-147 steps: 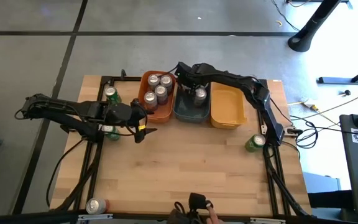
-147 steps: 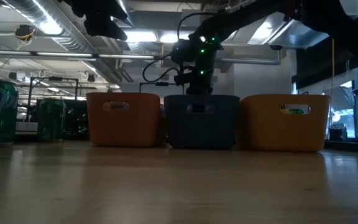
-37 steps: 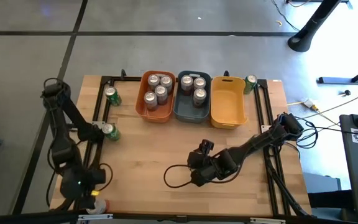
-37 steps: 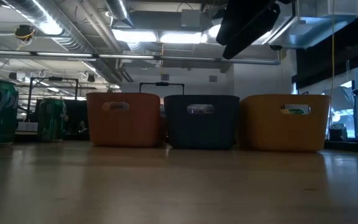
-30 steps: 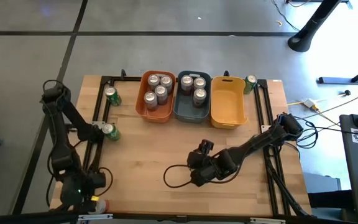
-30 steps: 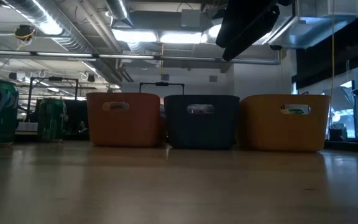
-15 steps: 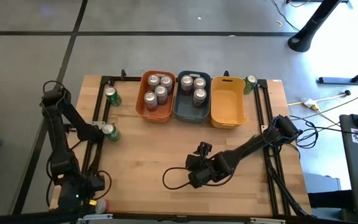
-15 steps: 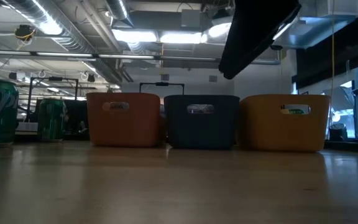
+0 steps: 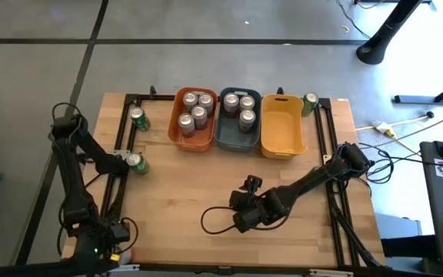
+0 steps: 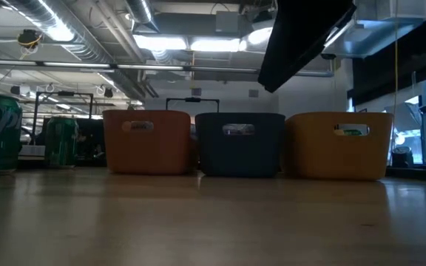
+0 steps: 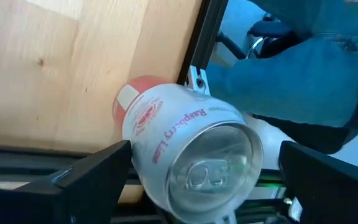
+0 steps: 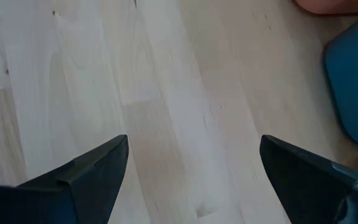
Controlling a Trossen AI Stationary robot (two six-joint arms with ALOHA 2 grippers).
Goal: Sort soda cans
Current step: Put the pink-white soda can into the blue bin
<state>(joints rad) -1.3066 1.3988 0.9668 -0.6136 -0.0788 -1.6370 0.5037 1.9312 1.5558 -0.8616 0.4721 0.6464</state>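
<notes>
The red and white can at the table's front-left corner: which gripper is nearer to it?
Left. The left gripper is right at the red and white can, open around it; the right gripper is over the table's middle.

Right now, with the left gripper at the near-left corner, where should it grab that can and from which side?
Grip the can across its round body, below the silver top. It lies on its side at the table edge, top toward the wrist camera, between the open fingers of the left gripper. Closing on the curved sides probably holds better than on the ends.
</notes>
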